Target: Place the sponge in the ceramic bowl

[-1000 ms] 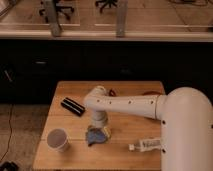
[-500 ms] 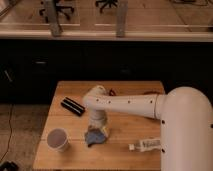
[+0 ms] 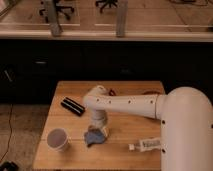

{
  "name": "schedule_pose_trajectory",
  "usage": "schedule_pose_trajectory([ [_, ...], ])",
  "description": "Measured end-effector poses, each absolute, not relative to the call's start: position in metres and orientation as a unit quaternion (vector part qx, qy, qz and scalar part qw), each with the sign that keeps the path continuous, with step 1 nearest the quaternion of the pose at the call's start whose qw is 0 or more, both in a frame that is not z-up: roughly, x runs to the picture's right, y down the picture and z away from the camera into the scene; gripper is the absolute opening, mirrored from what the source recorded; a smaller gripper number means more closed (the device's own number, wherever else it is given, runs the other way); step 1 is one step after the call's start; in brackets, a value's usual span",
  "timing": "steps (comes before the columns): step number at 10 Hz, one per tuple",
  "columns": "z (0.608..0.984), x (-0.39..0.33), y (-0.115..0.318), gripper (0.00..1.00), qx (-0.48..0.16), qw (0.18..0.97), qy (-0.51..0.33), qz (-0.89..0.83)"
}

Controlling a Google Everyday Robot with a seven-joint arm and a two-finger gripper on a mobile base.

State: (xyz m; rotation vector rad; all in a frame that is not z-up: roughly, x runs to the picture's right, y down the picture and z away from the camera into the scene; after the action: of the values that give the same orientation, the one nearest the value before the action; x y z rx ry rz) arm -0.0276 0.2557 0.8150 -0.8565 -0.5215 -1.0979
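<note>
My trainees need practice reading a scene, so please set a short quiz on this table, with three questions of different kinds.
1. True or false: the black bar lies farther from the camera than the white cup.
2. The tool is down at: A) the sponge B) the black bar C) the white cup.
3. Fill in: the sponge's colour is ___.
Key: 1 true; 2 A; 3 blue.

A wooden table [image 3: 134, 88] bears a black rectangular bar [image 3: 73, 106] near its left edge, a white cup [image 3: 58, 139] with a brownish inside at the front left, and a white tube [image 3: 148, 145] lying at the front right. The gripper [image 3: 97, 132] is low over the table, between cup and tube. Office chairs [image 3: 57, 7] stand behind the glass.
</note>
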Motion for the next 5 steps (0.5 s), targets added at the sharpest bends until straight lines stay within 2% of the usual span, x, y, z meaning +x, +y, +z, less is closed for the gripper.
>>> schedule_pose_trajectory([
  [5,0.8127,-0.0180,0.2513,0.05,-0.389,0.741,-0.255,-0.484],
])
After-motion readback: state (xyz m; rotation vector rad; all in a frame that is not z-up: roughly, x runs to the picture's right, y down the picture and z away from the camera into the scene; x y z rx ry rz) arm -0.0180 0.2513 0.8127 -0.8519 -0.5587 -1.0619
